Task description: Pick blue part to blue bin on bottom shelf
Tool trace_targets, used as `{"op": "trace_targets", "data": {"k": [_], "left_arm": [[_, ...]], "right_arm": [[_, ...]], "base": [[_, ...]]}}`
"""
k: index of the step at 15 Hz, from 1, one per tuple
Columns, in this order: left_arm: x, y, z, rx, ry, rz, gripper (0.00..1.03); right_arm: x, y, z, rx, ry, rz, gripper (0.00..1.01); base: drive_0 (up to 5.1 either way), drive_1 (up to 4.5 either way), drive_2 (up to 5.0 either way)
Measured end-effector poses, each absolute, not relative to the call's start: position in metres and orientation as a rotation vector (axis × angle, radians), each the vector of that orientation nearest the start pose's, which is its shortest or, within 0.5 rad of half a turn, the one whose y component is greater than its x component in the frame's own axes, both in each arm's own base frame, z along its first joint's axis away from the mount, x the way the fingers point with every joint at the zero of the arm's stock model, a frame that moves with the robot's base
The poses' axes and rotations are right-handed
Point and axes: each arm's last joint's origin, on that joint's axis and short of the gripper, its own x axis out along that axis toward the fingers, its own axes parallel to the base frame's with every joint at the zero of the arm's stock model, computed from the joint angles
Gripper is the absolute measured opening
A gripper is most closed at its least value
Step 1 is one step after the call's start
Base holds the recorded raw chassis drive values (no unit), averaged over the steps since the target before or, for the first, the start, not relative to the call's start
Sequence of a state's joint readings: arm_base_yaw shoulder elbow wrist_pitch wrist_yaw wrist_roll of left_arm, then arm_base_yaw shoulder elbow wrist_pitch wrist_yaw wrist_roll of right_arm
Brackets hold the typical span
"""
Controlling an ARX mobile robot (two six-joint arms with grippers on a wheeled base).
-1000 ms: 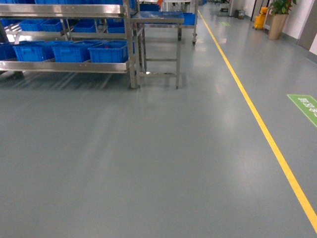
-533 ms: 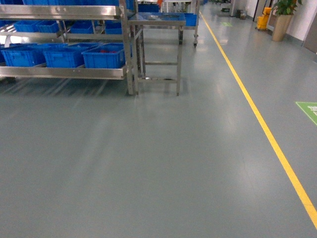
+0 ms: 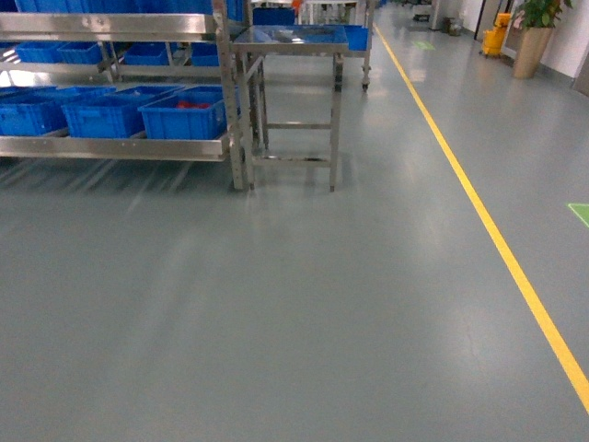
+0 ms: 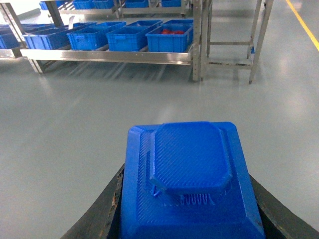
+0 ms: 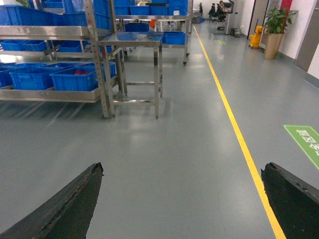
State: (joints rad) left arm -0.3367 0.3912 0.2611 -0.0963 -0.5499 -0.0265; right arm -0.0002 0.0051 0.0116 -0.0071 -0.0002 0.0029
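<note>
Holding the blue part (image 4: 192,184) in my left end effector (image 4: 189,219), dark fingers (image 4: 97,216) hugging both sides, lower centre of the left wrist frame. Right end effector (image 5: 179,199) is spread wide with nothing between its tips. Blue bins (image 3: 184,112) sit in a row on the bottom shelf (image 3: 110,145), upper left of the head frame; the rightmost bin holds red pieces (image 4: 172,31), other contents I can't tell. Steel worktop (image 3: 293,39) stands just right of the rack. Grey floor (image 3: 294,304) lies open between me and the shelf; yellow line (image 3: 497,239) runs down the right side.
</note>
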Motion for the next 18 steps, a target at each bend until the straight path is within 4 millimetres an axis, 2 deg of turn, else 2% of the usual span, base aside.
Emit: {"op": "trace_targets", "data": {"k": [18], "left_arm": [[0.1151, -0.0242, 0.2112, 0.071, 0.202, 0.215, 0.44]], "right_arm": [[0.0973, 0.0000, 0.1671, 0.002, -0.007, 0.000, 0.98]], "base": [[0.1, 4.36, -4.2]]}}
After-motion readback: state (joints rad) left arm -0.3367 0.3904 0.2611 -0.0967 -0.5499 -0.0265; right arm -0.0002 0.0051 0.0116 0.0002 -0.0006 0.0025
